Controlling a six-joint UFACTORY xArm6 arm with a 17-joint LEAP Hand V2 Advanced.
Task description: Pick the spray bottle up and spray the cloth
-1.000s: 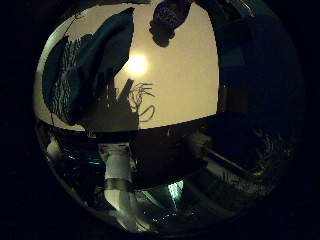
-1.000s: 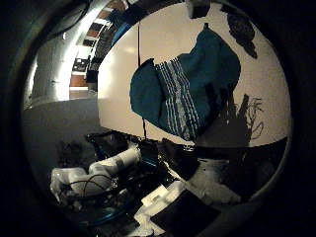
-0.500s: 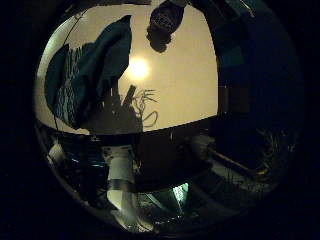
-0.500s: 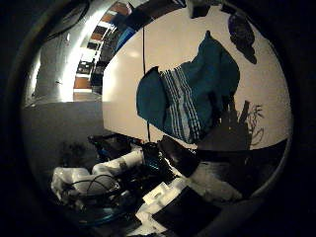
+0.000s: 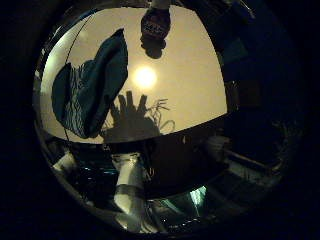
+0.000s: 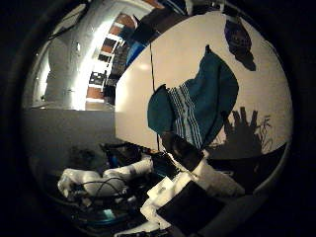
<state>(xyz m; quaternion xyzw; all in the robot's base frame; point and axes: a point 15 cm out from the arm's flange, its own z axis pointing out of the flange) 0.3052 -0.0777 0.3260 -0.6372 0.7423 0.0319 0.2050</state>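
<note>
A teal cloth with white stripes lies crumpled on the pale table; the right thumb side palm view shows the cloth too. The spray bottle, dark with a patterned label, stands near the table's far edge, away from the cloth, and also shows in the right thumb side palm view. My hand is off the table, well back from both things. Its shadow falls on the table beside the cloth with the fingers spread and straight. It holds nothing.
A bright lamp reflection sits on the table between cloth and bottle. The table's near edge runs across just past the hand's shadow. White arm parts and dark equipment lie below it. A lit room opens beyond the table's side.
The whole picture has shifted in both views, so the hand has moved. Its shadow now stands out whole on the table beside the cloth. Cloth and bottle lie as before.
</note>
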